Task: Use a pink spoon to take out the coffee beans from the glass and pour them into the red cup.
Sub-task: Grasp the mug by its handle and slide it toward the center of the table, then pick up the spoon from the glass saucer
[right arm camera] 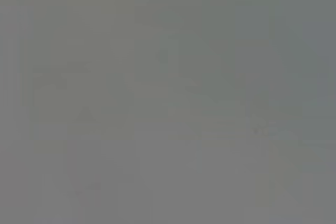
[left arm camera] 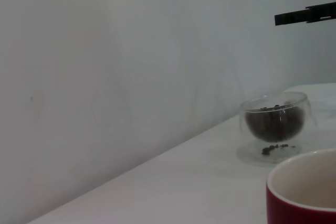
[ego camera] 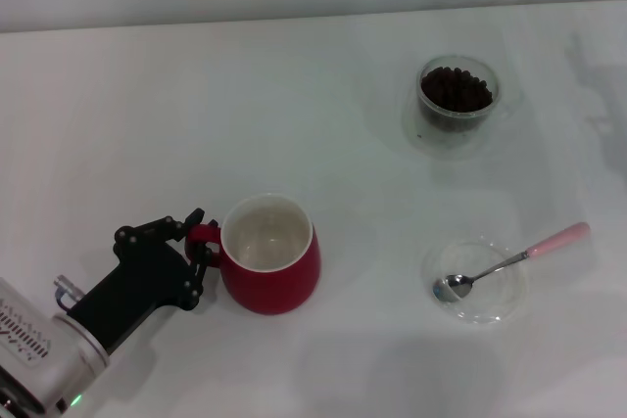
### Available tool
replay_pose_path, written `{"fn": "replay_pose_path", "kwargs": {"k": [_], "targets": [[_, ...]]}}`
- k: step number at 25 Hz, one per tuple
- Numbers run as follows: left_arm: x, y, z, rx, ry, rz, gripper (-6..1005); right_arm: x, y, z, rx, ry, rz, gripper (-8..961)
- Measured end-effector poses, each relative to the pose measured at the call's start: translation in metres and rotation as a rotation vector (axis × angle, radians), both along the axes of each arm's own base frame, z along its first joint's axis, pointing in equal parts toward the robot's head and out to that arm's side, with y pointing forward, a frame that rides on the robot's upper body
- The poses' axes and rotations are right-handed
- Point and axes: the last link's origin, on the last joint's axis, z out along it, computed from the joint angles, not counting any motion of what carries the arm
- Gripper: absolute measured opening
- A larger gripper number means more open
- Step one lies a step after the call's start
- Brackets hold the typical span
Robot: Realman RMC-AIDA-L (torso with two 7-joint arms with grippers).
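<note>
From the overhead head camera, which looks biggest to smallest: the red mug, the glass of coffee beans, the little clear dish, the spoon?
1. The red cup, held at its handle by the left claw.
2 and 3. The glass and the clear dish look about alike; I won't rank them.
4. The pink spoon: long but thinnest.

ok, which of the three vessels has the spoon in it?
The flat clear dish: the pink spoon rests in it. The glass holds beans; the red cup looks empty.

We find almost nothing to read. The only printing is a small black barcode-like label on the left arm's (ego camera: 39, 354) silver wrist section in the head view, and we cannot make out its characters. The cup, glass, spoon and dish carry no markings.
</note>
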Motion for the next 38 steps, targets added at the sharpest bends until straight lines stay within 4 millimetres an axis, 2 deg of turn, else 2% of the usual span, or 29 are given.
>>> {"fn": "replay_pose_path", "kwargs": {"k": [9,14,19,22,28,35,36,38], "targets": [[-0.004,-0.007,0.0,0.007,-0.011,0.025,127,0.0,-0.003,0.0,0.008,-0.001,0.01,843],[-0.005,-0.008,0.0,0.006,-0.011,0.028,174,0.001,-0.006,0.001,0.017,-0.003,0.016,839],[-0.005,-0.014,-0.001,0.004,-0.029,0.039,388,0.002,-0.008,0.001,0.016,-0.003,0.012,836],[-0.007,-0.019,-0.002,0.005,-0.034,0.054,618,0.003,-0.01,0.001,0.019,-0.003,0.014,834],[-0.015,-0.037,0.003,0.039,-0.05,0.077,700,0.005,-0.013,0.001,0.021,-0.004,0.011,830],[-0.023,-0.055,0.013,0.1,-0.096,0.111,701,0.007,-0.015,0.0,0.024,0.012,0.004,825],[-0.032,-0.063,0.027,0.198,-0.147,0.182,701,0.008,-0.016,0.0,0.026,0.043,0.002,824],[-0.038,-0.067,0.039,0.285,-0.187,0.231,701,0.013,-0.02,-0.001,0.028,0.132,0.0,823]]}}
